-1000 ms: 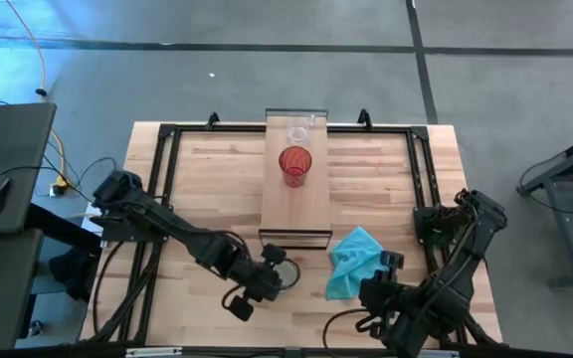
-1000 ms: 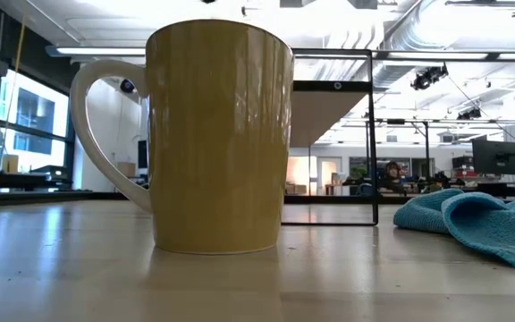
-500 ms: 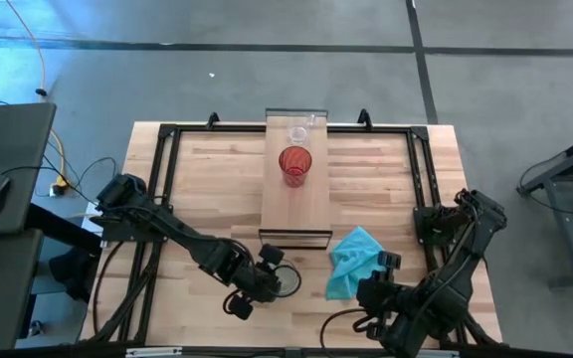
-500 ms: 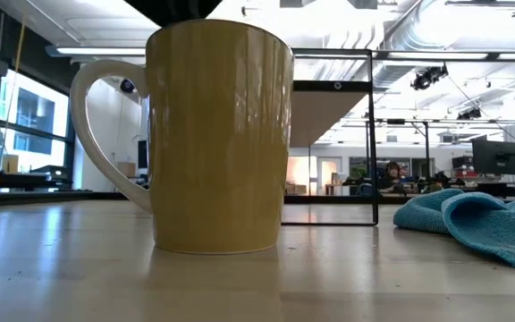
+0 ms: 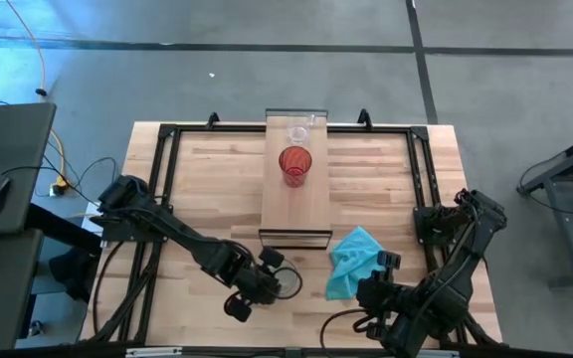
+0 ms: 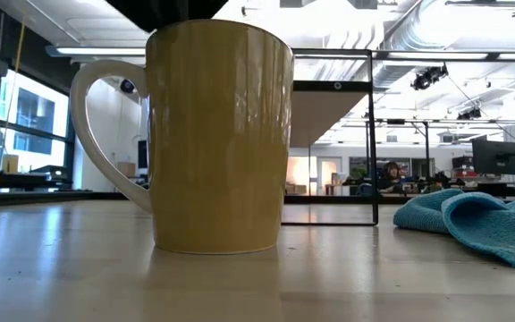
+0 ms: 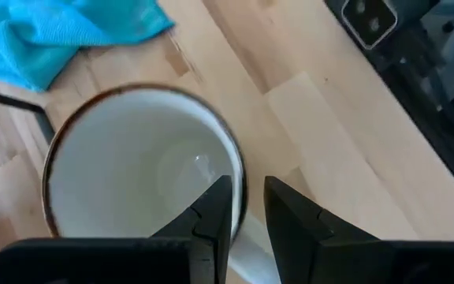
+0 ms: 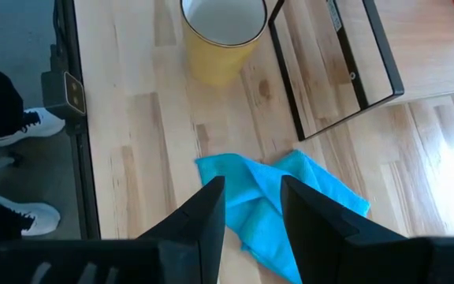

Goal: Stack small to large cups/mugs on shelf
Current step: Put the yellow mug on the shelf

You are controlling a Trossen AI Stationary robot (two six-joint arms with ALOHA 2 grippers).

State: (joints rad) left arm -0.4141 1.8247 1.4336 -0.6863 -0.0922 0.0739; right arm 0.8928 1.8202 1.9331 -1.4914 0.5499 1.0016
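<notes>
The left gripper (image 5: 272,281) is being held low over the mug (image 5: 286,279), near the table's (image 5: 207,189) front edge, just in front of the shelf's (image 5: 304,204) near end. In the left wrist view its fingers (image 7: 211,214) are being kept a narrow gap apart, one inside the mug (image 7: 136,170) and one outside, with the rim running between them by the handle side. Whether the rim is being pinched cannot be told. The mug (image 6: 217,134) is being shown upright on the table in the low view, handle to one side, with a dark part of the arm just above its rim.

On the shelf, the red cup (image 5: 294,164) is being shown upright near the middle, and the glass (image 5: 297,133) is standing just behind it, toward the far end.

The cloth (image 5: 354,261) is lying crumpled on the table beside the mug, near the shelf's front corner.

The right gripper (image 5: 384,267) is being held at the table's front right, above the cloth (image 8: 278,201), its fingers (image 8: 203,217) parted and nothing being carried between them. A person's shoes (image 8: 22,126) are being seen on the floor beside the table in the right wrist view.
</notes>
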